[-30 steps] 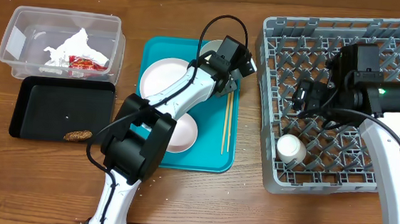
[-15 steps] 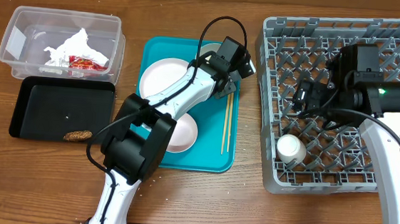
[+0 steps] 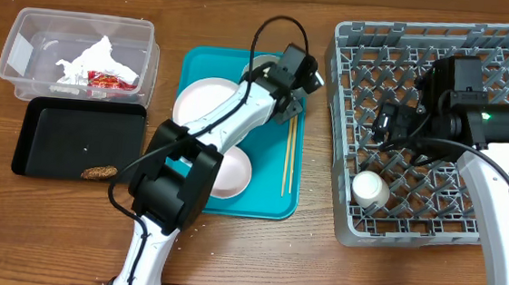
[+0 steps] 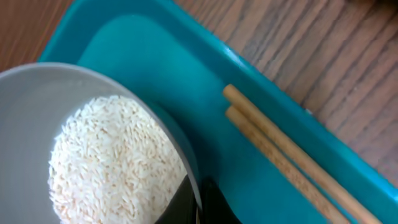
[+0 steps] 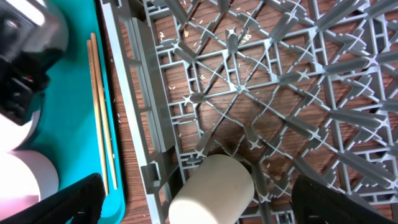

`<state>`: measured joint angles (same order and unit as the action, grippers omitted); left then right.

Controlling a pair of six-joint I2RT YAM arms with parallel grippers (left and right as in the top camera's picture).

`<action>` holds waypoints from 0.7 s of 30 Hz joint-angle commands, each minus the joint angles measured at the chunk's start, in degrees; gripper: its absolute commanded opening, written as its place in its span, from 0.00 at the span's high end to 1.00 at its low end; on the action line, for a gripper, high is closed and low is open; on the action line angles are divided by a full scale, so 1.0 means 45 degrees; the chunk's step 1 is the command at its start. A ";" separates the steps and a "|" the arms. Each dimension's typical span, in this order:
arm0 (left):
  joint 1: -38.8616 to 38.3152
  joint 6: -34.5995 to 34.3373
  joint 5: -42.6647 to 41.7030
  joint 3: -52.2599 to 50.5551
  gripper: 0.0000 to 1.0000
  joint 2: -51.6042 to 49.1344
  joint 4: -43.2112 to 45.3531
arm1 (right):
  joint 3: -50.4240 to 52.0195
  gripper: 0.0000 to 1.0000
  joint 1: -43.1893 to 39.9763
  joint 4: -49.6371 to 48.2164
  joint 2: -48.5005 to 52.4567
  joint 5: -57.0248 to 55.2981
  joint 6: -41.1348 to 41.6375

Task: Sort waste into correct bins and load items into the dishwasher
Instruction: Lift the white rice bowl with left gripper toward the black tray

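Pinching the rim of the pale grey-green bowl [image 4: 37,106], the left gripper [image 4: 196,206] has its jaws shut, one dark finger inside the rim and one outside, right beside a heap of white rice [image 4: 112,162] that fills the bowl. The bowl sits at the far end of the teal serving tray [image 3: 268,198], and the wooden chopsticks [image 4: 280,155] lie side by side just to its right, along the tray's right edge. Two white plates rest on the same tray, one far-left [image 3: 205,98] and one nearer [image 3: 234,170], both partly covered by the left arm. The right gripper [image 3: 391,124] hangs over the left part of the grey dish rack [image 3: 347,122] with its jaws spread wide and holding nothing. The small white cup [image 5: 214,190] stands upside down, tilted a little, on the rack's lattice in the near-left corner. At the far left of the counter [image 3: 255,252], the clear tub [image 3: 27,24] holds crumpled white paper [image 3: 88,57] and the red-and-white wrapper [image 3: 109,80]. Just near of it, the black tray [image 3: 64,137] carries the brown lump [image 3: 99,172] at its near edge.
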<state>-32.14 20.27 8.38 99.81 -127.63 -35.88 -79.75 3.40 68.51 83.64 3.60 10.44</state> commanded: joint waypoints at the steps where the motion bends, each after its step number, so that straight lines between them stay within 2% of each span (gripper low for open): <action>1: 0.0136 -0.2953 0.0568 0.1812 0.96 0.0646 -0.1379 | -0.0053 0.02 -0.0058 -0.0029 -0.0345 -0.0121 -0.0107; 5: 0.0427 -0.5081 0.0330 0.3682 0.96 0.1297 -0.4119 | -0.0053 0.02 -0.0058 -0.0029 -0.0345 -0.0121 -0.0102; 9: 0.0801 -0.5323 -0.0811 0.4901 0.96 0.2098 -0.6528 | -0.0053 0.02 -0.0058 -0.0034 -0.0345 -0.0121 -0.0102; 14: 0.1797 -0.7067 -0.0928 0.5061 0.96 0.3298 -0.9088 | -0.0053 0.02 -0.0058 -0.0010 -0.0345 -0.0121 -0.0102; 18: 0.3123 -0.7111 -0.1880 0.4974 0.96 0.4070 -1.0656 | -0.0053 0.02 -0.0058 -0.0005 -0.0345 -0.0117 -0.0102; 21: 0.4265 -0.6606 -0.2511 0.4580 0.96 0.4454 -1.1477 | -0.0053 0.02 -0.0058 0.0044 -0.0345 -0.0117 -0.0102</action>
<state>-16.45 -9.08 1.10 121.40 -109.80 -86.21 -79.75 3.40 68.62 83.64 3.60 10.46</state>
